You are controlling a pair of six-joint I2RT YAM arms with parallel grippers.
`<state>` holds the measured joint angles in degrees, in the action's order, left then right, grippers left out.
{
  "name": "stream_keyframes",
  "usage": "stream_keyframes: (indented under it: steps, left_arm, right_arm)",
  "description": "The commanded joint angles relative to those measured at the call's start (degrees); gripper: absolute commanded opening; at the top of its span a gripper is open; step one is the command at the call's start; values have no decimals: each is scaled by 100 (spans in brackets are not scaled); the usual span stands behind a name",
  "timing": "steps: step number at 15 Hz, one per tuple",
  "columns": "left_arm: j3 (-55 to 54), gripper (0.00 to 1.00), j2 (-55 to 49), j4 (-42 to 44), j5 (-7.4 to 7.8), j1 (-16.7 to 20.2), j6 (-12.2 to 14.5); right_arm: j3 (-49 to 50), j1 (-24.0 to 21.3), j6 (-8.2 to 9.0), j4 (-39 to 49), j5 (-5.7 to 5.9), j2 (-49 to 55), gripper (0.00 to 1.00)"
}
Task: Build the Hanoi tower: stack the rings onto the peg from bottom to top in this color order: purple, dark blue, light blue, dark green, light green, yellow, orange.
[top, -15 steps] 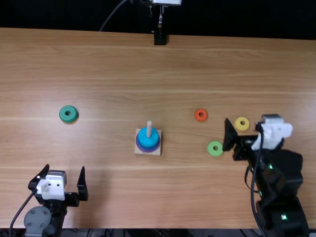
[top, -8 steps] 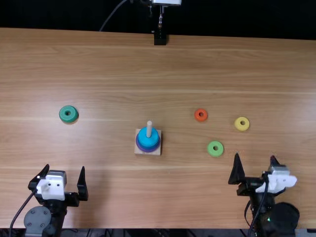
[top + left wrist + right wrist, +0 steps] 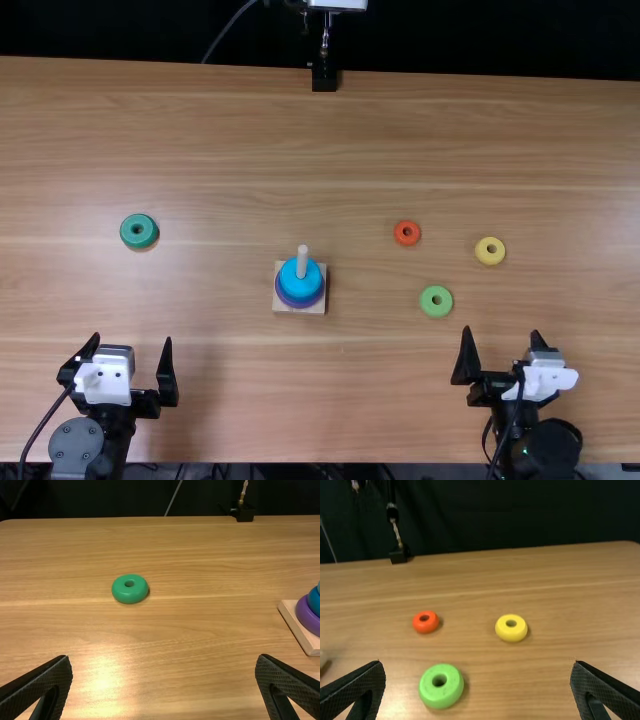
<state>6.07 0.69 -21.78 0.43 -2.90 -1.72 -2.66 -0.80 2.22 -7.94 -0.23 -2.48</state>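
Left gripper spread wide, nothing gripped, dark green ring laid flat well ahead, probably next to be grasped; right gripper wide, empty, light green ring near, ahead-left; stack centred by peg, ahead between grippers

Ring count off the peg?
4: dark green ring left of the peg in the top view; orange ring, yellow ring and light green ring right of it.

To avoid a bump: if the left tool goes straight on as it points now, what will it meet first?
Most likely the dark green ring, ahead of the left tool; the height is unclear, so it may pass above.
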Motion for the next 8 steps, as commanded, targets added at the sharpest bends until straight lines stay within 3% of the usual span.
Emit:
stream_keyframes:
  steps: [1,8]
  left_arm:
    - [-607,100,-69,-438,31,35,24]
    - [-607,100,-69,-438,31,35,24]
  right_arm:
    - [169,-8,-11,-203,44,107,100]
    - [178,-26,-21,-730,33,248,100]
